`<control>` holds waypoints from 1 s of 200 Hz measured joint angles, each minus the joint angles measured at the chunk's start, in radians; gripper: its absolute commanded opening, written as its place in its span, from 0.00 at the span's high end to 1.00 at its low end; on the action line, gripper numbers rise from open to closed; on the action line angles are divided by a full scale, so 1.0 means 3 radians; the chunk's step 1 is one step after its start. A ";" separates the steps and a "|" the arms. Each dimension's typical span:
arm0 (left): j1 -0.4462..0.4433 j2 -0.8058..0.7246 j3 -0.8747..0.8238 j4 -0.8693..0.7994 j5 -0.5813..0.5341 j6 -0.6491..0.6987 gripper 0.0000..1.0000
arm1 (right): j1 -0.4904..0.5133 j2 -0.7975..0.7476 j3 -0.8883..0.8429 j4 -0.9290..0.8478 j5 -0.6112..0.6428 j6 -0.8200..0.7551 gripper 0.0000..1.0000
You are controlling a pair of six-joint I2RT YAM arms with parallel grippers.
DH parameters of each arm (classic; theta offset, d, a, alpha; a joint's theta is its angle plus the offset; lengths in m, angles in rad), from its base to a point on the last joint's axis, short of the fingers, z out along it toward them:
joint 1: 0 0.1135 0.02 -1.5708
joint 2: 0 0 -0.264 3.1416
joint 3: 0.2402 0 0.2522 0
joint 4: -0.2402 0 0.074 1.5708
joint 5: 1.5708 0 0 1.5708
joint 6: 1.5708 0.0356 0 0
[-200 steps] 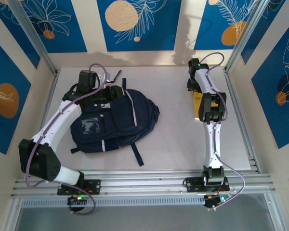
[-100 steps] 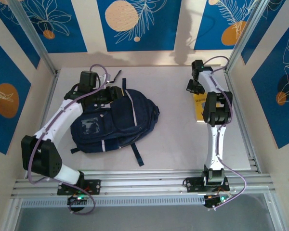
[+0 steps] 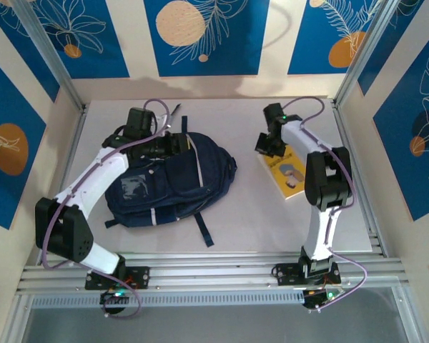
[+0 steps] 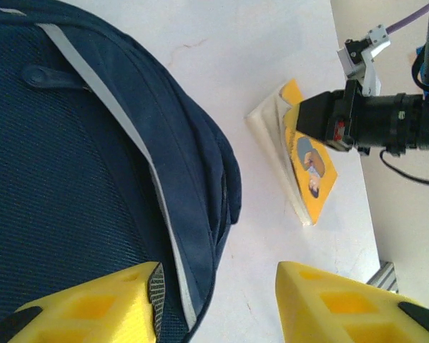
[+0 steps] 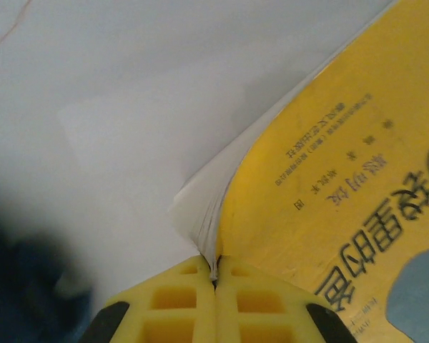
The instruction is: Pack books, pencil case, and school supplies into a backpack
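Starting: right gripper (image 5: 214,270) is pinching yellow book (image 5: 329,157) at corner, left gripper (image 4: 218,286) is hanging agape over backpack (image 4: 79,164), bk not yet in

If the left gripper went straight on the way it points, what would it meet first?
Probably the large navy fabric backpack: its grey-striped edge runs between the fingers of the left gripper. Past that lies bare white table; the yellow book sits off to one side. Depth is uncertain.

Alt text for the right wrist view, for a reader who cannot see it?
The right claw is shut on the corner of a yellow book, pinching its cover and pages. Pale table lies behind, with a blurred dark blue shape at lower left.
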 measured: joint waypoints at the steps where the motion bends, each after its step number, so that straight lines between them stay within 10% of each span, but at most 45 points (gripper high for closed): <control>1: -0.0006 0.0000 0.0000 0.0000 -0.0001 0.0000 0.53 | 0.0011 -0.0015 -0.0017 0.0008 0.0000 0.0003 1.00; 91: -0.1087 0.0758 -0.0019 0.0579 -0.0076 -0.0593 0.44 | 0.0315 -0.1626 -0.1709 0.0787 -0.0498 0.0398 1.00; 200: -0.1296 0.1952 0.0328 0.1952 0.0212 -0.1892 0.45 | -0.0041 -0.2413 -0.2870 0.1780 -0.1411 0.0970 1.00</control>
